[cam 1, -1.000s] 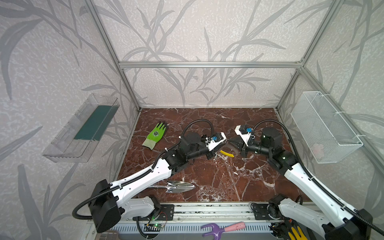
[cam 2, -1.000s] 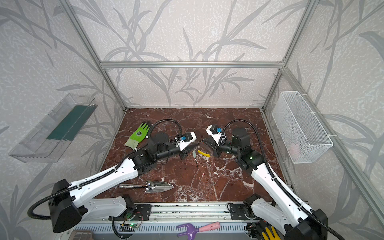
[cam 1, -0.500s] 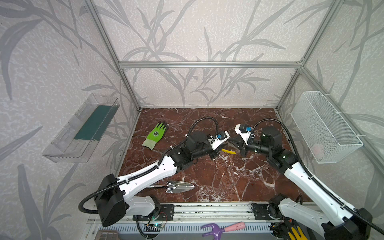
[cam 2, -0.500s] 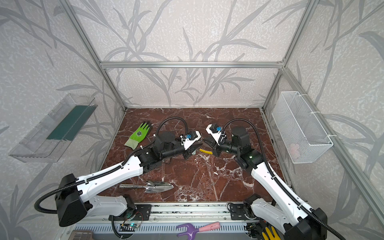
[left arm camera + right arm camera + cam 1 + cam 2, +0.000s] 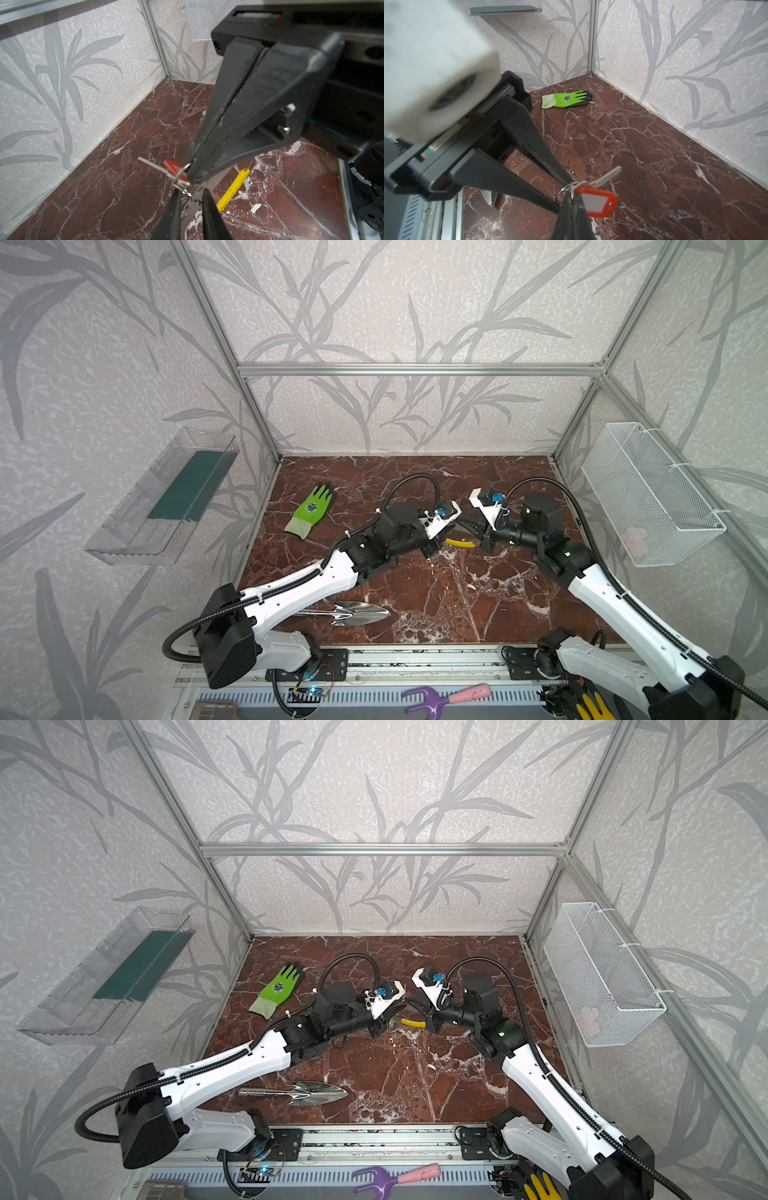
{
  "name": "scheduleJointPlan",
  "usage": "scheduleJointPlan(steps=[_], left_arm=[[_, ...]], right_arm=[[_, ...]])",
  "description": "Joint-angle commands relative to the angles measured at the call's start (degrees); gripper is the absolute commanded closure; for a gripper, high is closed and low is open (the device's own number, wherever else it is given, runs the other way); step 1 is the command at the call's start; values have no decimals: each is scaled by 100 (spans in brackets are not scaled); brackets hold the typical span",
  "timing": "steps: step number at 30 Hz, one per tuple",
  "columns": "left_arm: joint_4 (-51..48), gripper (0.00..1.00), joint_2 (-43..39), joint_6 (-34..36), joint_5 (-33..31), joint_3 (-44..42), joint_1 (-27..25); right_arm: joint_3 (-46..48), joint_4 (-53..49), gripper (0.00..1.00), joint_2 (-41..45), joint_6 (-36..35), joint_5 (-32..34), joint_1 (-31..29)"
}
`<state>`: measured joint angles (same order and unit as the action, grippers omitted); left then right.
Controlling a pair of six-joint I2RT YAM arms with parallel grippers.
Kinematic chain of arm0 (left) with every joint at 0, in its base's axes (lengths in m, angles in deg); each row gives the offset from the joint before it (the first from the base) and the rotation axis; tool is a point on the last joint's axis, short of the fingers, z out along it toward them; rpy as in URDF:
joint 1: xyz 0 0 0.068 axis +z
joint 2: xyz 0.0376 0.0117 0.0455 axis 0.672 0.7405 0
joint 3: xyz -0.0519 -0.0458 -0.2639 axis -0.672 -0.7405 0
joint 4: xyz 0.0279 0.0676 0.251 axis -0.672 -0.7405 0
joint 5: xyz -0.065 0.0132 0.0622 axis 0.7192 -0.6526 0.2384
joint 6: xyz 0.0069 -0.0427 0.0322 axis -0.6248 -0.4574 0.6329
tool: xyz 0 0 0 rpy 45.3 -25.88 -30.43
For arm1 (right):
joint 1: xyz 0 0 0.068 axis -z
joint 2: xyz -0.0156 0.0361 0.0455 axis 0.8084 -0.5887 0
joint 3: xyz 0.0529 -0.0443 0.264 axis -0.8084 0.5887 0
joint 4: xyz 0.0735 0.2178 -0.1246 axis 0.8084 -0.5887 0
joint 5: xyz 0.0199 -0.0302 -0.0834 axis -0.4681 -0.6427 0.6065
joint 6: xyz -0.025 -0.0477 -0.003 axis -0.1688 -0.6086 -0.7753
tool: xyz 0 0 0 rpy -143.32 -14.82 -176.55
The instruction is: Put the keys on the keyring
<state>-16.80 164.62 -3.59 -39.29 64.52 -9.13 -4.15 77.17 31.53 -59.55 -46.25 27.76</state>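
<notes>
Mid-tabletop, both arms meet tip to tip: the red-tagged key is being handed over or re-gripped before threading.

Lower centre of the right wrist view, the right gripper point(image 5: 572, 197) has its jaws pressed fully together on the ring end of the red-tagged key point(image 5: 598, 201). The blade points up-right and the tag hangs clear of the tabletop point(image 5: 675, 166). The left gripper point(image 5: 190, 192) has its jaws a narrow gap apart around that same ring end, apparently not yet pinching, though the view is crowded. The keyring point(image 5: 232, 191), its yellow segment showing, sits just right of them in the left wrist view, hanging above the marble. The next move calls for a firm left pinch, then lining the key's ring up with the hoop's open end. No mint-tagged key shows.
</notes>
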Motion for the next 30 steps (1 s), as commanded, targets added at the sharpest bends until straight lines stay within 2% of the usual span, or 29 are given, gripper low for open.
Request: scheduleJointPlan(steps=[1, 8, 22, 30], left_arm=[[139, 81, 13, -119, -112, 200, -34], [165, 81, 62, -145, -123, 238, -41], [407, 100, -2, -23, -210, 103, -41], [813, 100, -163, 229, -181, -129, -41]], right_arm=[[-190, -18, 100, 32, -10, 1, 13], [-181, -7, 100, 26, -9, 38, 9], [-155, 12, 100, 24, -20, 116, 3], [-172, -1, 100, -36, 136, 282, 8]])
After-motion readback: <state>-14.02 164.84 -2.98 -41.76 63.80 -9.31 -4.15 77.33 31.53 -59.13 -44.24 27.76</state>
